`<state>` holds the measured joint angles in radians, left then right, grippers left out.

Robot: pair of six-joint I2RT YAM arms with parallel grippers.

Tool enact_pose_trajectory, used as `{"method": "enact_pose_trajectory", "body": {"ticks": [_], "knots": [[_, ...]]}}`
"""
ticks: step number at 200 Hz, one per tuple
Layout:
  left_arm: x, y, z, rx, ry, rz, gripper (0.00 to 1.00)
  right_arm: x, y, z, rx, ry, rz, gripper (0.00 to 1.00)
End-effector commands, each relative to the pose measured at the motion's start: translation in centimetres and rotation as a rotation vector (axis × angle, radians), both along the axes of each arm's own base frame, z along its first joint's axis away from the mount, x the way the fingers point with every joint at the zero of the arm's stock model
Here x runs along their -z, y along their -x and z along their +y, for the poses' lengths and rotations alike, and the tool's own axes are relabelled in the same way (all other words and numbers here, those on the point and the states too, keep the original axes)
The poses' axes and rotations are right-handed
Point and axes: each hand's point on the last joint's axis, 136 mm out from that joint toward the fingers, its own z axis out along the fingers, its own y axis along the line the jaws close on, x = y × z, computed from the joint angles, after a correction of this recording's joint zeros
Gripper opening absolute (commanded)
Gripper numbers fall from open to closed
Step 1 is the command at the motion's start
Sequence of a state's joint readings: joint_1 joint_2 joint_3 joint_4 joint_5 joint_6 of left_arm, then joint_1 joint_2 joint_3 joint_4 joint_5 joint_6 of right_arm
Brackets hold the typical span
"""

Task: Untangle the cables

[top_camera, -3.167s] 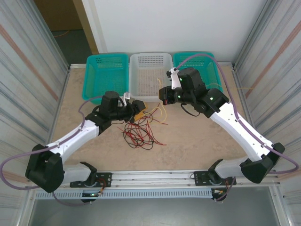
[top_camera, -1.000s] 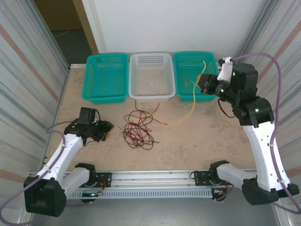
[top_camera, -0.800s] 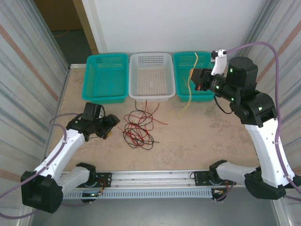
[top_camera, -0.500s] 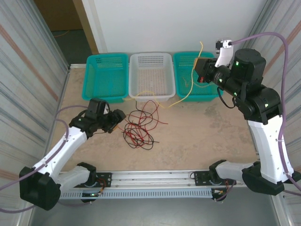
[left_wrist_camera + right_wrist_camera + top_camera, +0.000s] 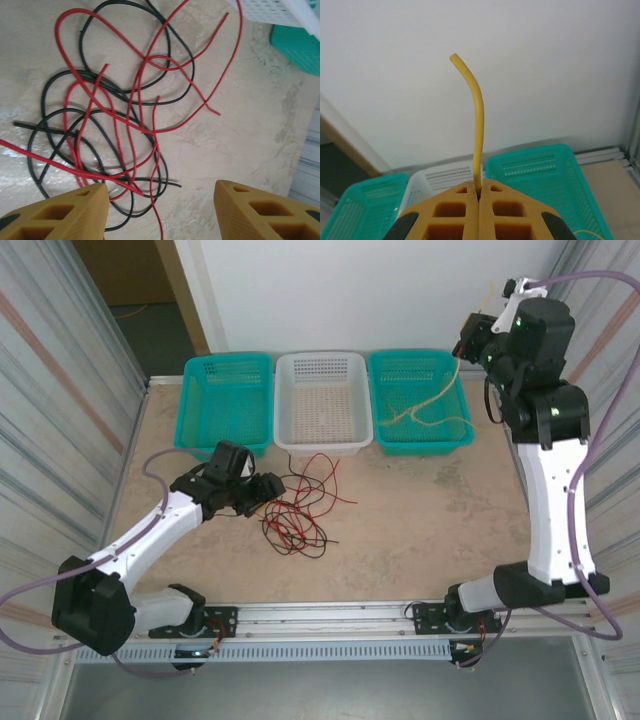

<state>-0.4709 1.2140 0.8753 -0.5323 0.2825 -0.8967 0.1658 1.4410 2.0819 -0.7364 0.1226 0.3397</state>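
How the red and black cables (image 5: 298, 512) cross in their tangle, just in front of the white basket (image 5: 320, 447), is hard to make out; the left gripper (image 5: 268, 488) is held open beside them. A pale yellow cable (image 5: 479, 115) is pinched in the closed right gripper (image 5: 479, 192) and trails into the teal basket (image 5: 425, 446) right of the white one.

I'm seeing red and black cables (image 5: 128, 120) lying on the mottled beige surface (image 5: 430, 510); a pale yellow cable (image 5: 479, 115) is showing between my right tool's (image 5: 479, 187) orange fingers (image 5: 452, 210); teal baskets (image 5: 228, 358) are flanking a white basket (image 5: 320, 356).
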Motion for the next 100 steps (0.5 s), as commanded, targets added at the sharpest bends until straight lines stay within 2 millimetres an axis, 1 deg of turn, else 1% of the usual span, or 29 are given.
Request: {"method": "enact_pose_trajectory", "body": {"ticks": [1, 7, 33, 41, 54, 67, 80, 100], "knots": [[0.4, 0.3, 1.2, 0.010, -0.086, 0.002, 0.60, -2.2, -2.2, -2.2, 0.087, -0.051, -0.093, 0.00], [0.6, 0.3, 1.3, 0.008, -0.089, 0.007, 0.60, -2.4, -2.8, -2.8, 0.101, -0.054, -0.104, 0.00], [1.1, 0.2, 1.4, 0.003, -0.085, 0.022, 0.60, -1.9, -6.3, -5.2, 0.151, -0.078, -0.109, 0.00], [1.3, 0.2, 1.5, -0.001, -0.084, 0.028, 0.60, -1.6, -7.4, -5.7, 0.151, -0.093, -0.105, 0.00], [1.6, 0.0, 1.7, -0.009, -0.087, 0.034, 0.60, -0.4, -9.2, -6.4, 0.140, -0.129, -0.088, 0.00], [2.0, -0.1, 1.9, -0.019, -0.088, 0.047, 0.61, 1.6, -11.1, -6.7, 0.127, -0.156, -0.049, 0.00], [2.5, -0.2, 2.1, -0.029, -0.085, 0.062, 0.61, 3.9, -12.9, -6.6, 0.103, -0.167, -0.008, 0.00], [3.0, -0.3, 2.4, -0.038, -0.076, 0.077, 0.61, 8.3, -15.5, -6.6, 0.081, -0.182, 0.050, 0.00]]}}
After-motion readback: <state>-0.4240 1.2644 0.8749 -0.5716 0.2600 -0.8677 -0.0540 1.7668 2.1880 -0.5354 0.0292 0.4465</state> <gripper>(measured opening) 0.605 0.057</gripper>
